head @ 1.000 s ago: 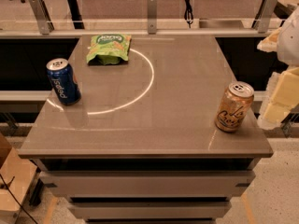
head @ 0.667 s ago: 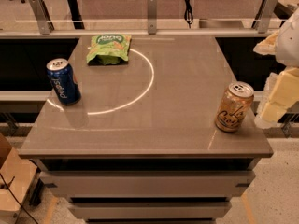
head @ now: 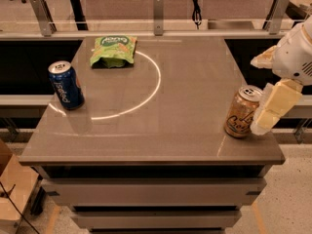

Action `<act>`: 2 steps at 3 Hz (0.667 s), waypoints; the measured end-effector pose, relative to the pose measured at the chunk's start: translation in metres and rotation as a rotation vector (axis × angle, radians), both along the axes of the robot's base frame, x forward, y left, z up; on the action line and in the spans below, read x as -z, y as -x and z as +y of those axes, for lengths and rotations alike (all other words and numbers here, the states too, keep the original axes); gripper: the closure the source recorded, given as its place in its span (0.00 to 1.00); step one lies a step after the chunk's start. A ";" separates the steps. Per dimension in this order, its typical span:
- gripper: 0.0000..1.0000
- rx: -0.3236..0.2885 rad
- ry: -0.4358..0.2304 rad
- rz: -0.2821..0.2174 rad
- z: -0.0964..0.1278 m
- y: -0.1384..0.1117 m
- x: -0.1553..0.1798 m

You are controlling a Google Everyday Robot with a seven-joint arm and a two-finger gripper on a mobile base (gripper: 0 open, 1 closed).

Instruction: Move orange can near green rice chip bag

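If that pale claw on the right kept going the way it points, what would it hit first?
Probably the orange can, right beside the gripper, which angles down and left at the right edge of the table. Depth is unclear, so it might slip past.

On my screen: the orange can (head: 242, 112) and blue can (head: 65, 85), 2 glossy metal cylinders, on a smooth, softly reflective tabletop (head: 185, 82). The green rice chip bag (head: 113, 51) is crinkled, shiny film. The matt pale plastic gripper (head: 264, 120) is at the frame's right edge.

Colours on grey-brown desk (head: 195, 82).
Orange can (head: 242, 112) tan, brown script; green rice chip bag (head: 113, 51) white-lettered; cream pincer (head: 269, 112) beside can.
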State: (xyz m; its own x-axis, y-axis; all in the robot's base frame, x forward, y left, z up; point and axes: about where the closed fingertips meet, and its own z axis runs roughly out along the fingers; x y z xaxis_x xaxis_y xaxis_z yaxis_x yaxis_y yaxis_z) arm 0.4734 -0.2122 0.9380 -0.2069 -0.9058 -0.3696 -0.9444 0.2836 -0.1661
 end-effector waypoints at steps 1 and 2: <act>0.00 0.015 -0.033 0.004 -0.002 -0.011 0.014; 0.18 0.045 -0.047 0.016 -0.011 -0.018 0.027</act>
State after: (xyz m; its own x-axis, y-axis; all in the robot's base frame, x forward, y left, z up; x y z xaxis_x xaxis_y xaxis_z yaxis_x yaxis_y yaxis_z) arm 0.4914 -0.2232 0.9111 -0.2537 -0.8773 -0.4074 -0.9330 0.3331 -0.1365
